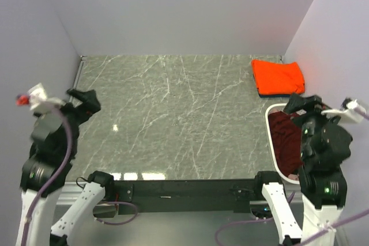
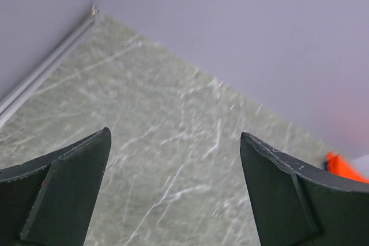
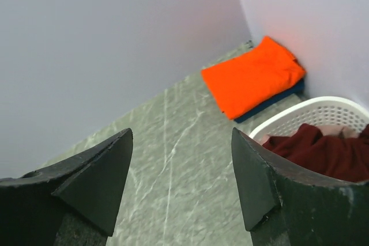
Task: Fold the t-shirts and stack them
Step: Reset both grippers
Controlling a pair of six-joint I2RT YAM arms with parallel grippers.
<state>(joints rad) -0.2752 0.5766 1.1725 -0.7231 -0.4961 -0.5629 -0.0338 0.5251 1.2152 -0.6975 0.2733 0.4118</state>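
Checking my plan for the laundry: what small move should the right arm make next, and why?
Probably lower the right fingers into the basket onto the maroon shirt: they are open and empty near its rim, that shirt lies bunched, and the orange shirt already lies folded on the navy shirt.

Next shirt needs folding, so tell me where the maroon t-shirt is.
In the top view, the maroon t-shirt lies in the white basket at the right edge of the table, just nearer than the folded orange t-shirt.

Your overhead view looks down on the whole table; both wrist views look across it from high above, sharing the orange shirt.
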